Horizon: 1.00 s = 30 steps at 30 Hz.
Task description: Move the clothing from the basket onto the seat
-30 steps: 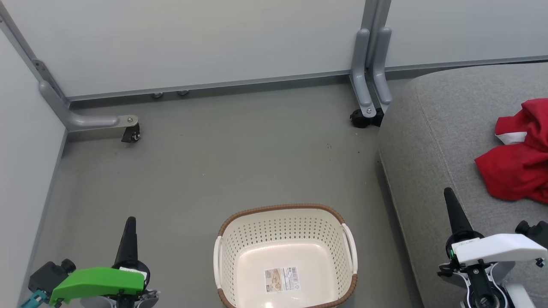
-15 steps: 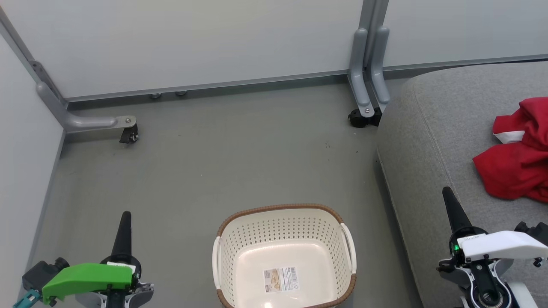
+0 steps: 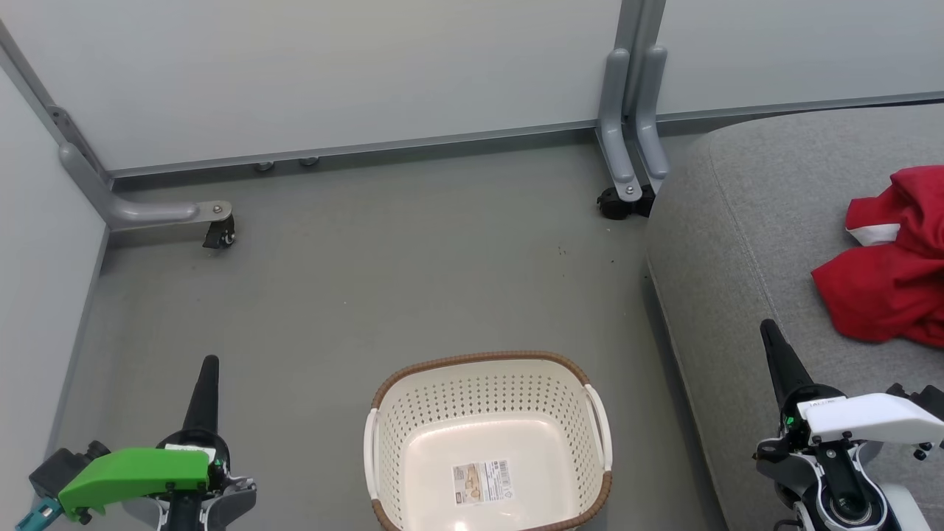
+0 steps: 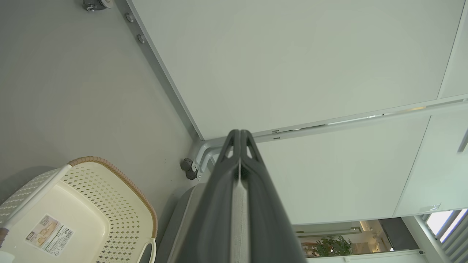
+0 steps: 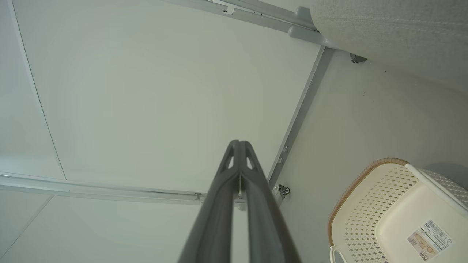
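Both pairs of jaws are pressed together with nothing between them; my left gripper hangs over the floor to the left of the basket, and my right gripper hangs over the near part of the seat, apart from the clothing.

That clothing lies crumpled on the seat, well away from the basket and running off the right edge of my head view; the basket stands on the floor just beside the seat's rounded front, and I see only its label on the bottom.

I judge the moving itself done, so the step in hand is a check and a tidy retreat; to do it well I should look over the whole basket bottom and its walls for any red scrap, keep my right fingers high enough not to snag the heap or drag it towards the seat's edge, and keep my left arm clear of the rim so the basket does not tip.

Counted: 1 basket with 2 side handles and 1 label; 1 seat; 1 red heap with a white-edged fold showing, though I cannot tell whether it is 1 garment or 2; 2 grippers; 3 caster wheels at the wall.
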### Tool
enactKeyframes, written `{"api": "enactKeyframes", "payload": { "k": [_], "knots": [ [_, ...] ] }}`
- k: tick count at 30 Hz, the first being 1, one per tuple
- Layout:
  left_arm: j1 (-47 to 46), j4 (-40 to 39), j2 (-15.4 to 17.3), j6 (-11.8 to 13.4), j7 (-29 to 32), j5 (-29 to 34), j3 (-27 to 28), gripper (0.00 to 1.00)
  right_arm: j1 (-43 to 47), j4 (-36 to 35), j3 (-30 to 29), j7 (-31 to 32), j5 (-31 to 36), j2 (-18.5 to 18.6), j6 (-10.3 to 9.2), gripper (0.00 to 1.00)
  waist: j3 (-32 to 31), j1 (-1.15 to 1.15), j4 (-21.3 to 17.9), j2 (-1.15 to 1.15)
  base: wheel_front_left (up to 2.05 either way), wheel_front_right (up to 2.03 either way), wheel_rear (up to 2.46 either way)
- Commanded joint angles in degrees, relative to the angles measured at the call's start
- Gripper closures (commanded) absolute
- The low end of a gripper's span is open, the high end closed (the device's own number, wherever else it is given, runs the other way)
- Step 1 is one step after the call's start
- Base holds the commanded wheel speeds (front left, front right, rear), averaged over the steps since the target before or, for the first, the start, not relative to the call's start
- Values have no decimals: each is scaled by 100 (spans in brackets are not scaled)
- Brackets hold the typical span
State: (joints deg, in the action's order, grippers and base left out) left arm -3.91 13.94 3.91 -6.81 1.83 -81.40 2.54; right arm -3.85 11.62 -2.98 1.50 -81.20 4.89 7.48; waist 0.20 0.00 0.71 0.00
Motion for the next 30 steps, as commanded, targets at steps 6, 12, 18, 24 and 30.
{"api": "enactKeyframes", "payload": {
  "k": [6, 12, 18, 24, 30],
  "knots": [
    [-149, -13, 17, -39, 105, -326, 85, 100, -129, 51, -61, 107, -341, -12, 3, 100, 0, 0, -14, 0, 0, 0, 0],
    [-177, -8, 11, -48, 174, -566, 140, 100, -160, 101, -97, 177, -586, -29, 3, 100, -1, 0, -28, 0, 0, 0, 0],
    [-215, -4, 7, -64, 241, -778, 193, 100, -188, 153, -130, 247, -818, -48, 3, 100, -1, 0, -41, 0, 0, 0, 0],
    [-224, 3, -1, -77, 307, -997, 234, 100, -223, 198, -165, 317, -1033, -67, 2, 100, -1, 0, -54, 0, 0, 0, 0],
    [-265, 9, -5, -84, 374, -1195, 277, 100, -251, 244, -197, 385, -1250, -86, 2, 100, -1, 0, -68, 0, 0, 0, 0]
  ]
}}
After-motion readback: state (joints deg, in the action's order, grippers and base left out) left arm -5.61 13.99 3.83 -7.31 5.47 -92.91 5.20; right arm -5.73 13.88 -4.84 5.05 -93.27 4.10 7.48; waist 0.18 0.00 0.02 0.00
